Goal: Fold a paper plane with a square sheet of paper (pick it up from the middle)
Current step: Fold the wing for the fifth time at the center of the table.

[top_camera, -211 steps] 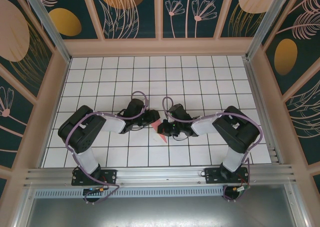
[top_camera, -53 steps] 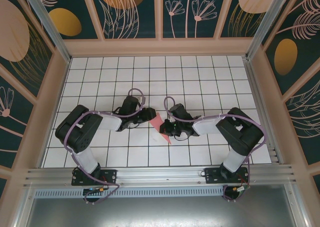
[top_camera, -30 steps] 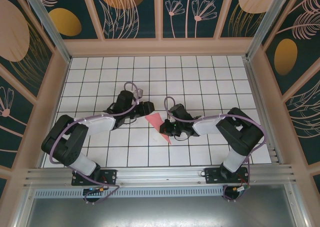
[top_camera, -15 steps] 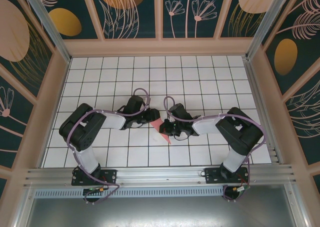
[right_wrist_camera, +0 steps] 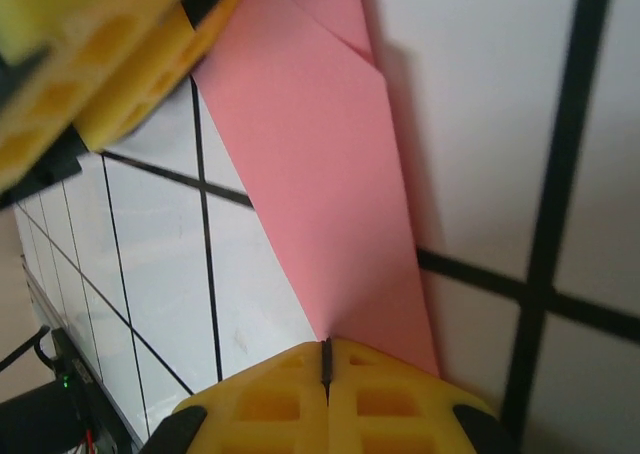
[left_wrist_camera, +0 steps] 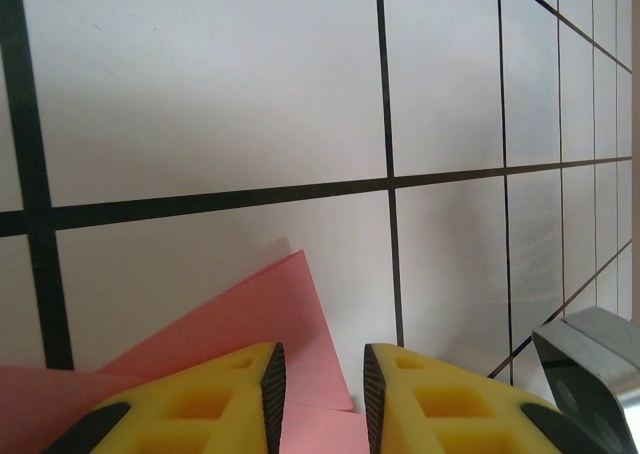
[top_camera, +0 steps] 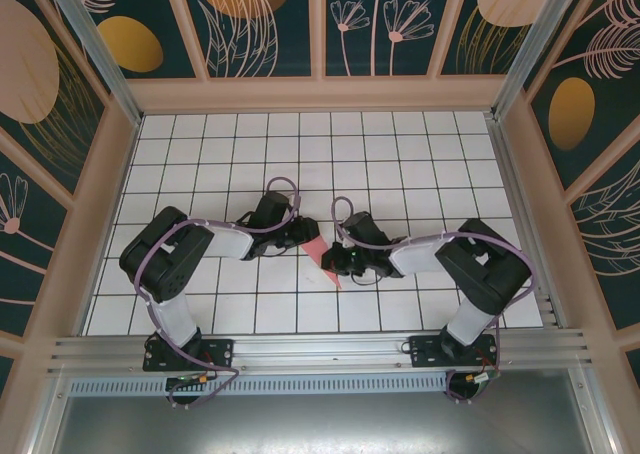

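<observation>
I am watching the folded pink sheet of paper point(top_camera: 322, 254), which is lying flat on the white-tiled tabletop point(top_camera: 400, 154), centred left to right and towards the near side, between the two arms. The right end effector point(right_wrist_camera: 325, 369) is closed and, judging from its wrist view, is pinching the sheet at its right side, its fingertips pressed together just where the pink runs into them. The left end effector point(left_wrist_camera: 318, 399) is sitting low over the left part of the sheet with its jaws a narrow gap apart, gripping nothing that I can see. What is worrying me is how thin the paper is. If the left jaws are closing while riding flat on the tabletop, they may be scraping over the sheet rather than catching a layer, bunching it or dragging it sideways. With the right side pinned, any such drag is risking a tear or a crooked crease. I am also minding how near the two end effectors are standing to each other, since a small overshoot could be knocking them together over the paper.
</observation>
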